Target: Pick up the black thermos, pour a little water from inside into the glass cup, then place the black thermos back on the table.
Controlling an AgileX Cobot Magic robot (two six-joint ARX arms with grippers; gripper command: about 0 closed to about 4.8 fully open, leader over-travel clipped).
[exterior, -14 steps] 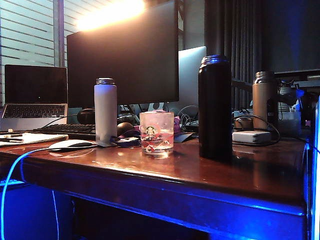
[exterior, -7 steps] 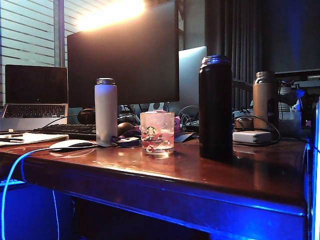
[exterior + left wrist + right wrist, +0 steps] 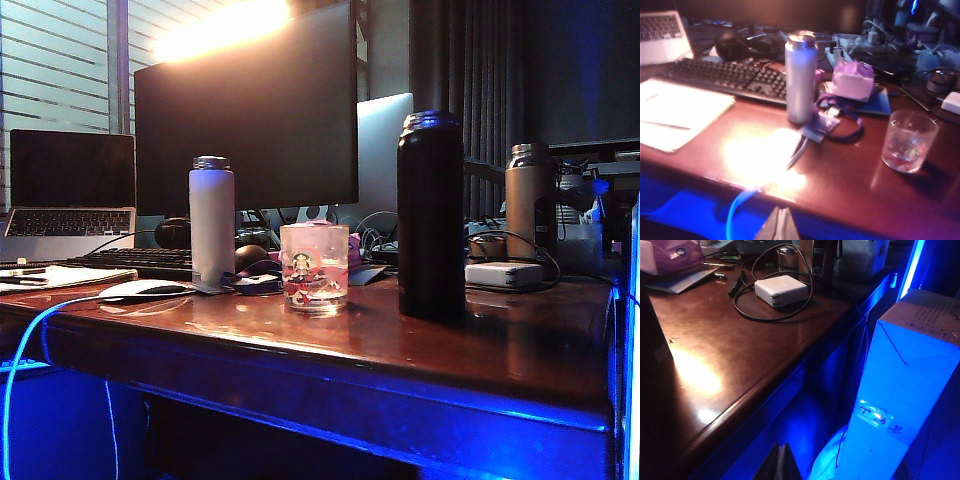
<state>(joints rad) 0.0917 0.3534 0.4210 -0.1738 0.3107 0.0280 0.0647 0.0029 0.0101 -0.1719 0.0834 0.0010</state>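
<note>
Left gripper (image 3: 779, 225) hangs off table's (image 3: 420, 365) front edge, fingertips pressed together, nothing between them. White flask (image 3: 212, 220) stands upright on left part of desk. Glass cup (image 3: 314, 265) beside it toward middle, well apart from left gripper. Black thermos (image 3: 431, 215) upright right of cup, untouched. Right gripper (image 3: 780, 463) clenched, empty, above table's right front edge beside white power adapter (image 3: 781, 290) side.
</note>
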